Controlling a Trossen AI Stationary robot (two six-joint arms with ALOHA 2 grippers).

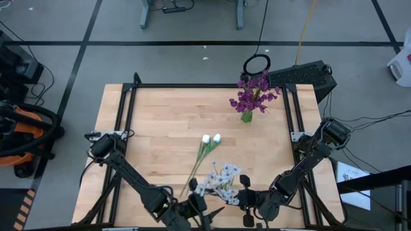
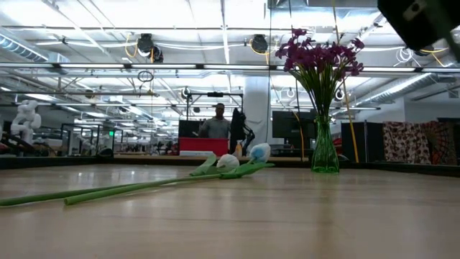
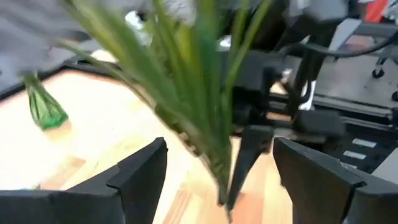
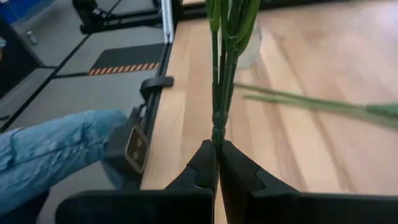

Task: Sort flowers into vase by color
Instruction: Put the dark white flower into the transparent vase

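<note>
- The pale sprig (image 1: 221,181) hangs at the table's near edge, blossoms toward the table's middle, its stems (image 4: 217,93) running lengthwise straight out of the right gripper (image 4: 217,149), whose jaws are clenched on the stem ends.
- The left gripper (image 3: 214,171), just beside it, stands with jaws released either side of the same stems.
- The purple flowers (image 1: 253,93) stand in the green vase (image 2: 325,151) far across the table (image 1: 160,128); the white buds (image 1: 210,138) lie between.

Wooden table (image 1: 160,115) with green glass vase (image 1: 246,116) of purple flowers (image 1: 254,94), two white tulips (image 1: 210,140) flat.
</note>
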